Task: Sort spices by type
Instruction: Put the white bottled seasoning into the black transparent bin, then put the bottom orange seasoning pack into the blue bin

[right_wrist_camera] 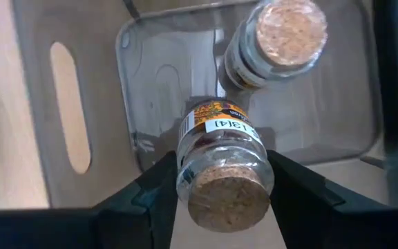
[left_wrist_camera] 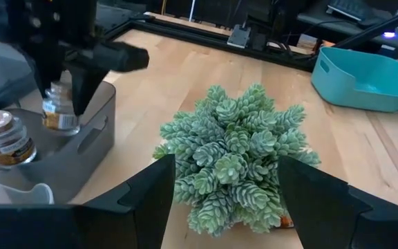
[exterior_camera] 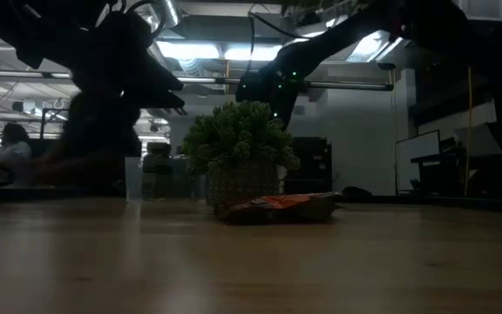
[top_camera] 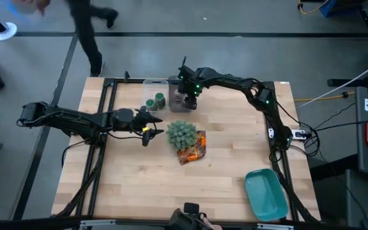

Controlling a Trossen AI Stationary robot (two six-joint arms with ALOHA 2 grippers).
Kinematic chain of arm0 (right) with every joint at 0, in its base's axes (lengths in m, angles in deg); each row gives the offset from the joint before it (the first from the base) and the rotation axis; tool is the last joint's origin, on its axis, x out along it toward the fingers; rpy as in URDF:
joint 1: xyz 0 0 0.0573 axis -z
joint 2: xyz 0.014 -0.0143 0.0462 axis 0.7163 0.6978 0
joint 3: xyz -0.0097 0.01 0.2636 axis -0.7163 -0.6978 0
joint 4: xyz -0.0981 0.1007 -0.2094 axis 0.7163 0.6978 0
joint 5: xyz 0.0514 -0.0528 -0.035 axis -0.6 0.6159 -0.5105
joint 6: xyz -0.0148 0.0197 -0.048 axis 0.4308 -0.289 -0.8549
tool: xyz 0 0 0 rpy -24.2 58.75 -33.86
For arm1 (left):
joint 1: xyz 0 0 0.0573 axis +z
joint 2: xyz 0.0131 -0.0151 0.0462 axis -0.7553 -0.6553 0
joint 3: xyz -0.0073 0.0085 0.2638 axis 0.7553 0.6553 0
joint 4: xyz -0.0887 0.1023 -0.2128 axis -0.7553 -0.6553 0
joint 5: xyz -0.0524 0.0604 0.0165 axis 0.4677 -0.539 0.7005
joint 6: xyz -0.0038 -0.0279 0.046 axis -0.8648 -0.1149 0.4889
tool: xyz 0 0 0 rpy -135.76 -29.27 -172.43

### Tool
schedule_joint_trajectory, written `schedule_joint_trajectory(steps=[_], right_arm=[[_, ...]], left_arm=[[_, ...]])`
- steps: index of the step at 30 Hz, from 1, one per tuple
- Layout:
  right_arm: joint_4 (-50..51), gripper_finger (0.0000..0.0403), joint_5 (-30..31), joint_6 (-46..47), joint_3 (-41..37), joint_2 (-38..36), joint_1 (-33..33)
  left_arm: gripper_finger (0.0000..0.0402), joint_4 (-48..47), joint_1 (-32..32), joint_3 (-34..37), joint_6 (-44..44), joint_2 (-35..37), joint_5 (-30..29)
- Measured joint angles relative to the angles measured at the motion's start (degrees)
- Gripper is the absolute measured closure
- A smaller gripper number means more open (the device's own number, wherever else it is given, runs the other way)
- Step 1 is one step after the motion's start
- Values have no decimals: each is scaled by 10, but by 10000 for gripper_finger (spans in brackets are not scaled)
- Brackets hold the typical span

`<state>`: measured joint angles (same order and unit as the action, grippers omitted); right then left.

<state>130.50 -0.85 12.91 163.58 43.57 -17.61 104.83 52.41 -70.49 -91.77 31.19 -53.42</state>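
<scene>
My right gripper (right_wrist_camera: 220,207) hangs over a grey bin (top_camera: 183,101) at the table's far middle, shut on a grey-brown cork-topped spice jar (right_wrist_camera: 220,162). A second grey-brown jar (right_wrist_camera: 275,41) stands upright on the bin's floor. Two green jars (top_camera: 156,101) stand left of the grey bin, inside a clear bin (top_camera: 155,84). My left gripper (top_camera: 153,128) is open just left of the spiky pale-green ball (top_camera: 183,134), and its fingers frame the ball (left_wrist_camera: 230,155) in the left wrist view without plainly touching it. My right gripper pinches the grey-brown jar between its two fingers at the glass shoulder just under the cork (right_wrist_camera: 216,173), coming from above and pointing down. The jar (left_wrist_camera: 61,111) hangs roughly upright with its lower end inside the grey bin's walls. Whether its base touches the floor I cannot tell.
A crinkled orange snack packet (top_camera: 193,150) lies under and beside the spiky ball. A teal tray (top_camera: 267,191) sits at the near right corner. Bare wood lies across the near half of the table (top_camera: 139,185). A person walks beyond the far edge.
</scene>
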Motion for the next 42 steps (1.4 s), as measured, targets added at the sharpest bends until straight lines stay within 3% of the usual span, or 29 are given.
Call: schedule_joint_trajectory(steps=[29,37,42], right_arm=[[-23,174,0,0,0,1,-1],[118,174,66,1,89,-5,-1],[213,174,59,38,169,-5,-4]], left_arm=[[163,-1,0,0,5,0,0],[163,-1,0,0,23,0,0],[163,-1,0,0,24,0,0]])
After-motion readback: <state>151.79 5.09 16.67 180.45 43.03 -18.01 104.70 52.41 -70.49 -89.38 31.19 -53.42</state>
